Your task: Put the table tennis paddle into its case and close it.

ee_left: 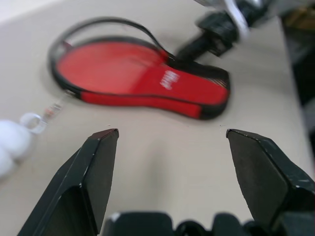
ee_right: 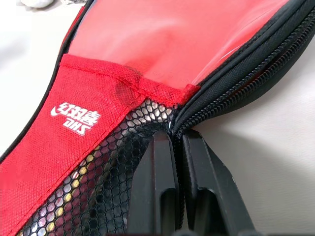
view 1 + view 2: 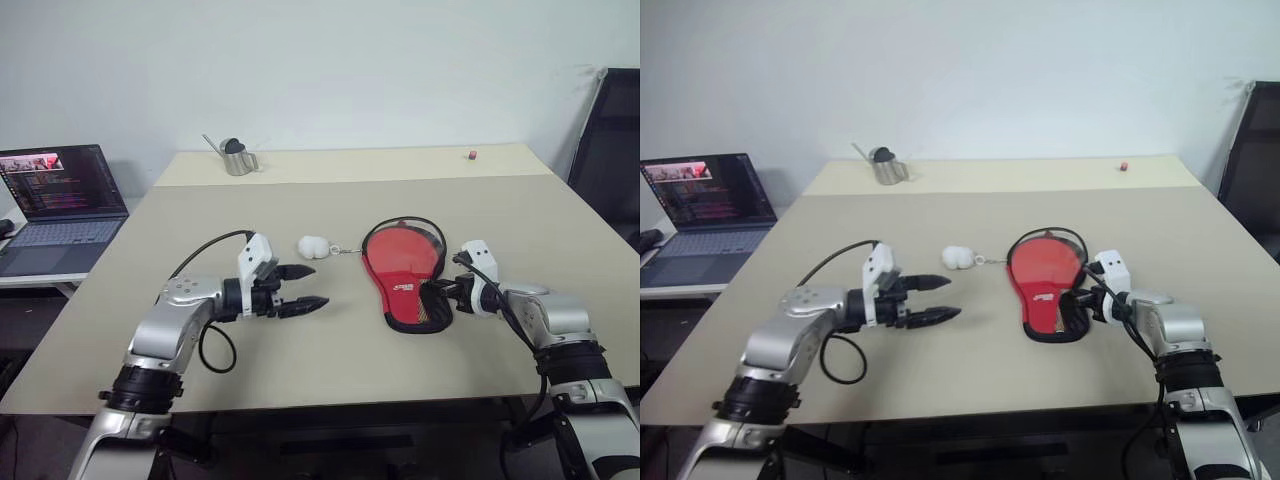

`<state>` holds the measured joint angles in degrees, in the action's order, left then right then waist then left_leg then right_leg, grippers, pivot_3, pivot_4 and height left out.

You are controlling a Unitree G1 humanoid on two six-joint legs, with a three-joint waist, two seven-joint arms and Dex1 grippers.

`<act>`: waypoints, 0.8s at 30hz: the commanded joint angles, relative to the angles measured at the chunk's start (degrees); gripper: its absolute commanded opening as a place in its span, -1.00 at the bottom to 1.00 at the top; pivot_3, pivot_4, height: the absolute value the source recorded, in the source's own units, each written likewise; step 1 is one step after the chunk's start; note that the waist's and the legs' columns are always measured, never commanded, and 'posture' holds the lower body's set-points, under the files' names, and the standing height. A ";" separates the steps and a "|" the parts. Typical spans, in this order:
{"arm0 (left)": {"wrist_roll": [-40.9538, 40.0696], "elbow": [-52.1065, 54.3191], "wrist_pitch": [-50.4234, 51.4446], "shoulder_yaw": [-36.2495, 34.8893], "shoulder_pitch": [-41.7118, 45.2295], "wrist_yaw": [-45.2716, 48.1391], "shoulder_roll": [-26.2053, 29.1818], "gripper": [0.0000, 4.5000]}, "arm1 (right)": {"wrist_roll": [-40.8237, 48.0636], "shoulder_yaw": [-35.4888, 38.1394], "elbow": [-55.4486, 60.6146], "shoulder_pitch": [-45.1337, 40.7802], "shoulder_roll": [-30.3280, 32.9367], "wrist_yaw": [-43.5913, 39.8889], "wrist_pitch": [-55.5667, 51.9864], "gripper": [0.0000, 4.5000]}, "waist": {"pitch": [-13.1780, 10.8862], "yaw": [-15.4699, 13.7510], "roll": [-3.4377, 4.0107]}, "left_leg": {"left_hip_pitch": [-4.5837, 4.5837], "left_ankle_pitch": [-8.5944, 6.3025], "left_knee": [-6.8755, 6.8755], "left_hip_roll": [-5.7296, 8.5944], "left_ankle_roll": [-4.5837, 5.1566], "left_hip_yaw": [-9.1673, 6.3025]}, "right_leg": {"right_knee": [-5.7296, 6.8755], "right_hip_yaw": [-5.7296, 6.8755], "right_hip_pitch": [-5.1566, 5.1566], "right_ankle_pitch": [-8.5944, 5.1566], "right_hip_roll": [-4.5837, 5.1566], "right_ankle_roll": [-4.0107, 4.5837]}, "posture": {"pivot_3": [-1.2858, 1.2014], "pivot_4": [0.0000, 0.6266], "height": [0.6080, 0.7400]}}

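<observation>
- Case point(image 3: 405, 275) lies flat on the table point(image 3: 300, 210), directly ahead of the right gripper point(image 3: 432, 297): red outside, white logo, black mesh pocket, black zip edging, flap partly open.
- Paddle point(image 1: 106, 64): smooth red face visible inside the case.
- Right gripper clenched on the case's zip edge by the mesh.
- Left gripper point(image 3: 303, 288) released, fingers spread, well apart from the case.

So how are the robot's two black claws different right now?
The left gripper has its two black fingers spread wide apart, while the right gripper has its fingers pinched together. The left one hangs over bare beige table holding nothing; the right one nips the black zip edge of the red paddle-shaped fabric case. Both are black two-fingered claws pointing toward the case.
</observation>
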<state>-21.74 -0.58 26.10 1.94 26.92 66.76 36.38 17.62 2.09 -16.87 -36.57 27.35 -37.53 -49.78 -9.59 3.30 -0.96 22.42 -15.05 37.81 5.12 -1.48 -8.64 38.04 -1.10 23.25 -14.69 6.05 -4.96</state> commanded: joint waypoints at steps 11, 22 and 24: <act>-4.70 10.18 2.54 -1.22 -8.23 3.72 6.97 0.71 | 5.09 -2.16 16.13 3.03 -7.17 1.22 -9.51 -0.99 | -0.04 -0.06 0.06 | 0.03 -0.02 -0.04 -0.29 0.00 0.10 | -0.05 -0.02 0.04 0.01 -0.18 0.05 | 0.03 -0.52 1.00; -5.87 13.07 3.14 -1.21 -11.24 3.32 8.20 0.71 | 8.92 2.71 31.76 10.71 -9.62 10.11 -23.18 -0.99 | -0.05 -0.57 0.08 | 0.05 -0.02 -0.10 -0.42 -0.01 0.14 | -0.09 0.00 0.06 0.03 -0.26 0.10 | 0.03 -0.52 1.00; -6.01 13.47 3.25 -1.07 -11.71 3.52 8.37 0.71 | 9.97 4.14 35.97 13.02 -10.01 11.70 -26.63 -0.99 | -0.05 -0.72 0.08 | 0.05 -0.03 -0.11 -0.42 -0.01 0.15 | -0.11 0.00 0.06 0.03 -0.26 0.10 | 0.03 -0.52 1.00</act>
<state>-26.75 10.84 29.55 1.90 15.41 70.08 43.69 25.65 4.58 14.10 -24.60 17.47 -26.74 -73.58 -9.64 2.58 -0.89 22.47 -15.07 37.70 4.70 -1.49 -8.48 37.94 -1.11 23.31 -14.66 5.79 -4.86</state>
